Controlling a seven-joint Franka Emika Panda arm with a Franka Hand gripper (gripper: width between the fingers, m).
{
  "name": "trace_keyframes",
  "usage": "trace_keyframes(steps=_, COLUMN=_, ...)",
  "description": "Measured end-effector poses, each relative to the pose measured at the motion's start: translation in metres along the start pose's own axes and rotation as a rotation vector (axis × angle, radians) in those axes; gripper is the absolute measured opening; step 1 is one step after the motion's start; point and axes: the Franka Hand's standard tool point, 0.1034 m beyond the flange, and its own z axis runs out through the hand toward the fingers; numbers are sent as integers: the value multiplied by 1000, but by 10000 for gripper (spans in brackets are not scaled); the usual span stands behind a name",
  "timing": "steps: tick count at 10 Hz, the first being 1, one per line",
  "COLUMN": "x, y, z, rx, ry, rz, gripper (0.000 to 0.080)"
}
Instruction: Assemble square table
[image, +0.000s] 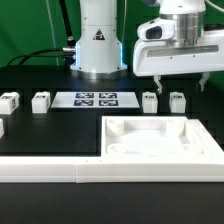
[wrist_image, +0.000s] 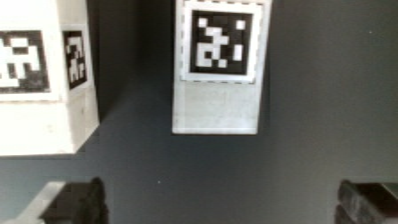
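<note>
Black tabletop (wrist_image: 134, 150), open lane between two legs (wrist_image: 222, 70), gripper (wrist_image: 217, 205) above, jaws spread wide.

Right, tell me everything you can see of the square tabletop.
The square tabletop is a large white slab, plastic by the look, with a raised rim and round sockets in its corners. It lies flat, hollow side up, on the black board at the exterior view's right, its near edge against the long white rail. The sockets that show are empty, and nothing grips it.
</note>
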Motion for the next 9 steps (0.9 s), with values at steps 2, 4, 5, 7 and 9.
trace_keyframes(steps=2, x=-6, y=1, z=1, rx=-23, ry=-132, rz=-23, gripper=649)
trace_keyframes(steps=4, x=-12, y=-1, z=6, rx=-43, ry=-261, rz=-28, gripper=649)
trace_keyframes(steps=5, x=-11, y=-2, z=6, rx=-48, ry=-322, rz=-31, gripper=649)
trace_keyframes(steps=7, x=-15, y=0, z=6, rx=-62, ry=-450, rz=-27, gripper=649)
trace_keyframes(steps=9, x=-11, y=2, z=7, rx=-72, ry=-595, rz=-15, gripper=649)
